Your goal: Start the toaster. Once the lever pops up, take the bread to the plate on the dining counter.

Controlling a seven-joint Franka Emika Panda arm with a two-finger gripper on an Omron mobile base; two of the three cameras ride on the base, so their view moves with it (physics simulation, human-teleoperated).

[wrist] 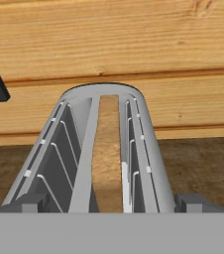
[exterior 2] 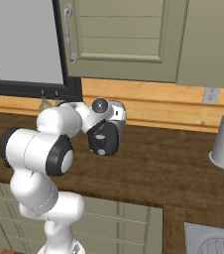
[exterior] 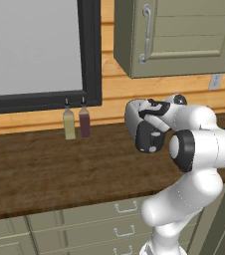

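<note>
Toaster (wrist: 104,149) sits directly below the hand (wrist: 109,206), bread (wrist: 107,154) resting in 1 slot; fingers spread wide, gripping nothing. Carrying to plate remains.

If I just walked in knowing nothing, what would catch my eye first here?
First the big white robot arm, bent over a dark wood counter. Its hand view looks straight down the silver toaster, with a tan slice of bread standing in a slot and the open gripper poised at the toaster's near end. Two small bottles stand against the wall below a dark-framed window.
</note>
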